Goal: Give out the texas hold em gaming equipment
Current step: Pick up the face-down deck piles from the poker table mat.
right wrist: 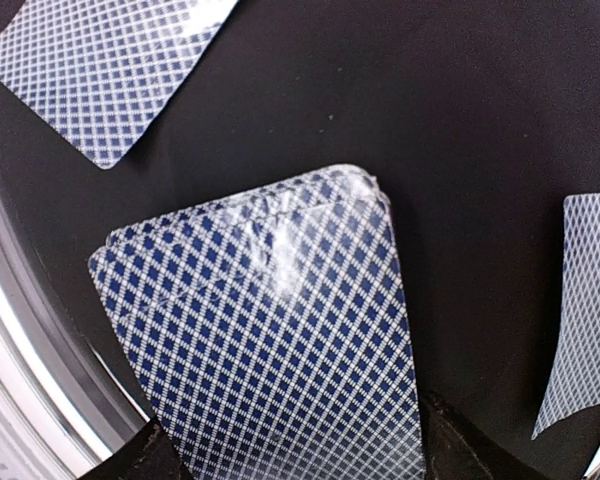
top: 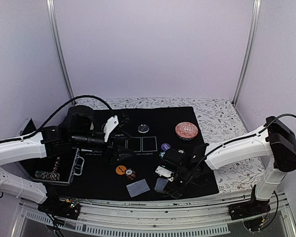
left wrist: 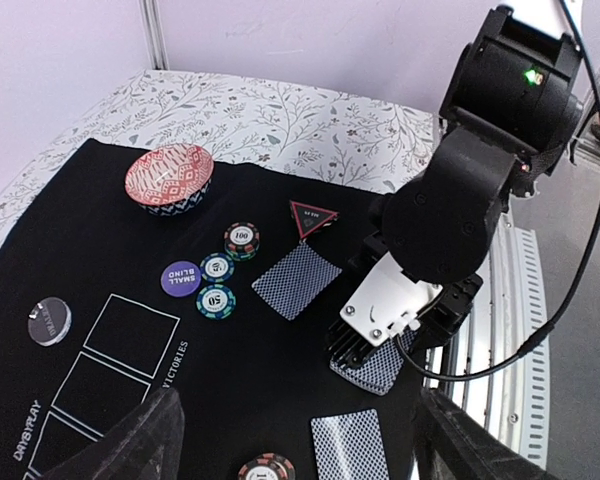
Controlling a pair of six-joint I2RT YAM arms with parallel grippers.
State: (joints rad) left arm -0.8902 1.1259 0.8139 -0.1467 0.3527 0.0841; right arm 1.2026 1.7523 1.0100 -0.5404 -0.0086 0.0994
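Deck of playing cards (right wrist: 270, 300): lies backs up near the front edge of the black mat (top: 98, 185), just beside the counter's metal rail (right wrist: 20, 380). The right gripper (top: 163, 182) is set over it with a finger at each side, but I cannot tell whether it clamps the deck. Two single cards (left wrist: 349, 447) (left wrist: 296, 279) flank the deck, apart from it, with bare mat between. Left gripper (left wrist: 298, 400): hovers open and empty over mid-mat, well apart from the striped chips (left wrist: 217, 266), purple disc (left wrist: 180, 277), triangle marker (left wrist: 312, 215) and red bowl (left wrist: 170, 178).
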